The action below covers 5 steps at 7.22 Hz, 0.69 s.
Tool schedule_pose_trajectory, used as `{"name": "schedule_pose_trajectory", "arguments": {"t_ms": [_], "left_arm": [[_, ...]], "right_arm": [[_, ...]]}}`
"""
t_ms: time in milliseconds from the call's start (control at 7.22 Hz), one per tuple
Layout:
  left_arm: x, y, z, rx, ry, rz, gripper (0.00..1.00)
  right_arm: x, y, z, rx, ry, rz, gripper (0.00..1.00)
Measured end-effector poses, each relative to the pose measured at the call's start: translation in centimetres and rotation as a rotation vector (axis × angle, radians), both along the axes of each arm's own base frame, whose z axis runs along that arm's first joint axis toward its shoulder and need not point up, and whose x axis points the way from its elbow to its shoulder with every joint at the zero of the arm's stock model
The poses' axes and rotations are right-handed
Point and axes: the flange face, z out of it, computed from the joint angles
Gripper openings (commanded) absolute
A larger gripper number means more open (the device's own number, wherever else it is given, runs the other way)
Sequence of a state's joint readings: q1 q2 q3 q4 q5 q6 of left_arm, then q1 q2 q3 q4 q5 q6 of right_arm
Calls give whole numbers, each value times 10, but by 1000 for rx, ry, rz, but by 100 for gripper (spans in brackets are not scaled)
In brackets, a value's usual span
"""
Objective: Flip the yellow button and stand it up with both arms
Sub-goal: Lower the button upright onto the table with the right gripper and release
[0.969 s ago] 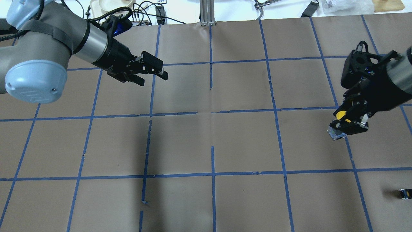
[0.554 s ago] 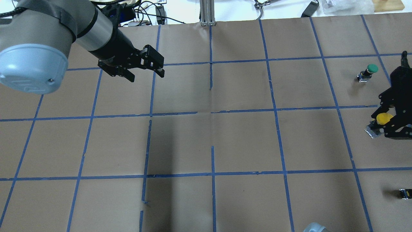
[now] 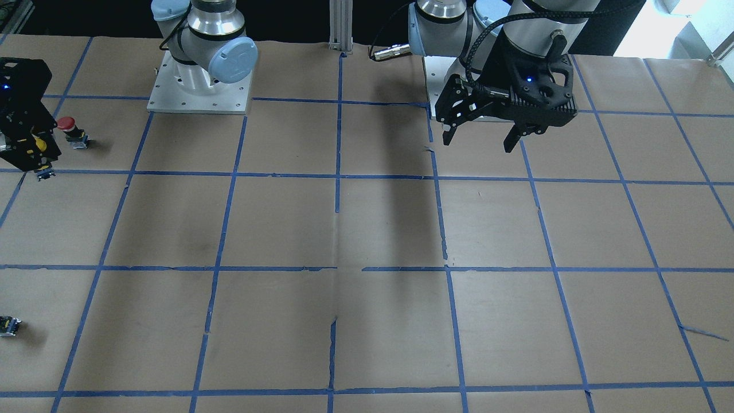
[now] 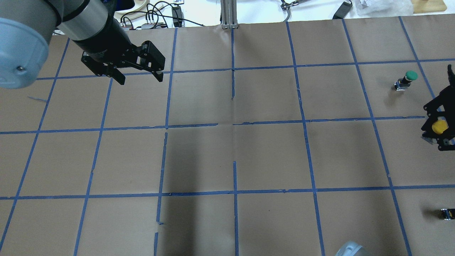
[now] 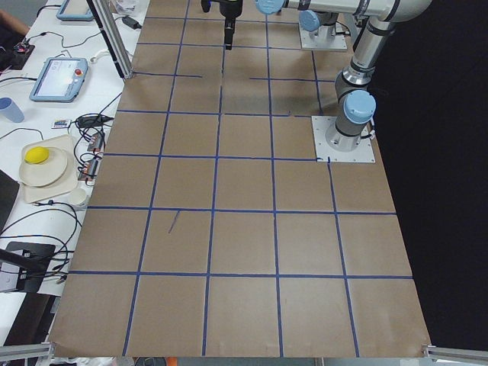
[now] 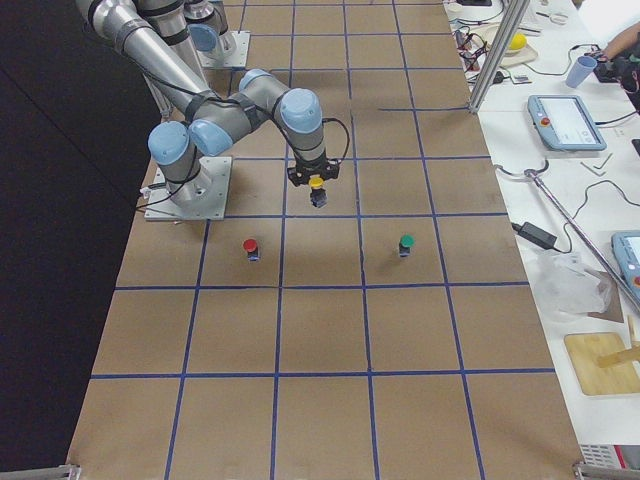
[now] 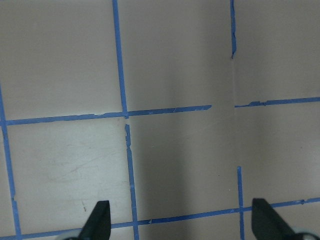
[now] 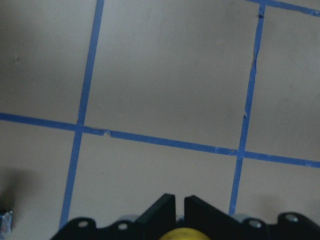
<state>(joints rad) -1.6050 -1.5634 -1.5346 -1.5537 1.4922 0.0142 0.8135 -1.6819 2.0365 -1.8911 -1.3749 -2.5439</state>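
"Well, where has the yellow button [image 4: 440, 127] got to?"

"Three o'clock on the table [image 4: 266, 160], seen from behind the robot. The right gripper [image 8: 180, 202] is clamped on it, with the cap tucked back towards the palm."

"Why hold it that way?"

"My guess is that it leaves the grey end poking out to be set down on the table."

"And the left gripper [image 4: 140, 79]?"

"Up at ten o'clock, fingers spread wide with nothing between them, well apart from the button. I'd say it's staying clear. The green button [image 4: 410, 75] and the red button [image 3: 67, 123] stand near the right gripper, so there isn't much room there."
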Motion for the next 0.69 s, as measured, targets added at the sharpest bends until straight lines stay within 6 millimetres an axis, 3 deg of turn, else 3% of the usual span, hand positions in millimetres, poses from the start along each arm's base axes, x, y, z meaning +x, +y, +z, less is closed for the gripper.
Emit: {"name": "schedule_pose_trajectory", "arguments": {"t_ms": [277,415,692], "left_arm": [[-17,10,-2,2,-17,-33,100],[-21,15,-2,-4,-43,-46,100],[-6,10,1,-13,-93,-29,100]], "right_arm": [[-39,-6,-23,-23,15,142,23],[-48,-7,-27,-31,20,193,23],[-58,-10,-40,-35,13,282,23]]}}
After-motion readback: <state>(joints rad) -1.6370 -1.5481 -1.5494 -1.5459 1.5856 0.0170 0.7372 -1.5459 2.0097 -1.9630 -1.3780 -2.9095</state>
